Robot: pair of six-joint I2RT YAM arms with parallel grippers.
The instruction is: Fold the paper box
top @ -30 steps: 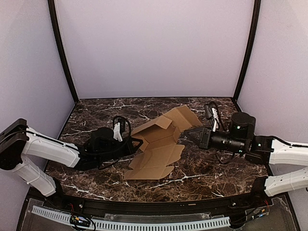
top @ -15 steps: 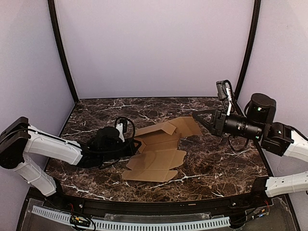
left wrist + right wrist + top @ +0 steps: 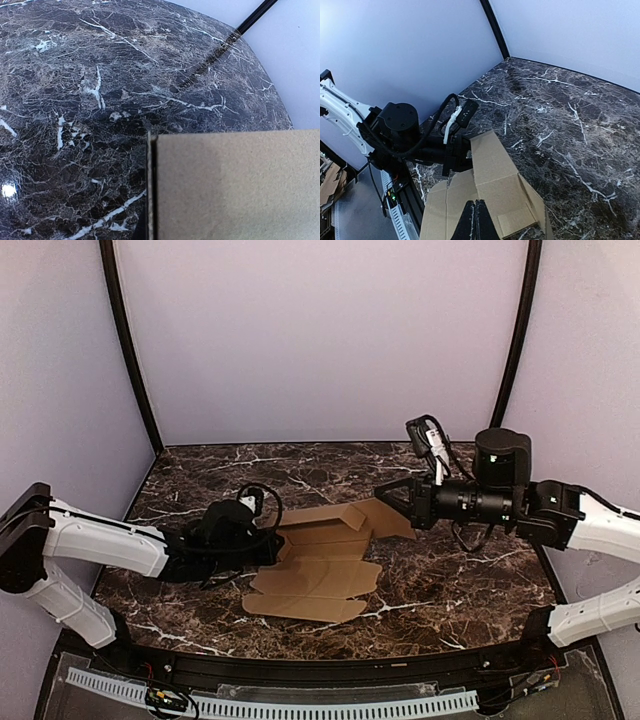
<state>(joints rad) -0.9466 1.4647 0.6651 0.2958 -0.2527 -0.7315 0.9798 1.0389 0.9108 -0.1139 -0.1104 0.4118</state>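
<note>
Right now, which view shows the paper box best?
Top external: the paper box lies unfolded, its outline nearly whole. Right wrist crops it at the frame's bottom; left wrist shows only one plain panel.

We see the paper box cut off at 2 edges of the left wrist view (bottom and right); it hides the tips of the left pincer.

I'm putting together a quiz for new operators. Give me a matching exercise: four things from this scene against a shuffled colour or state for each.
1. paper box
2. left gripper
3. right gripper
4. table

A. shut, holding nothing
B. dark marble with white veins
C. tan, lying opened out
D. shut on a cardboard edge

Pairs: 1-C, 2-D, 3-A, 4-B
</note>
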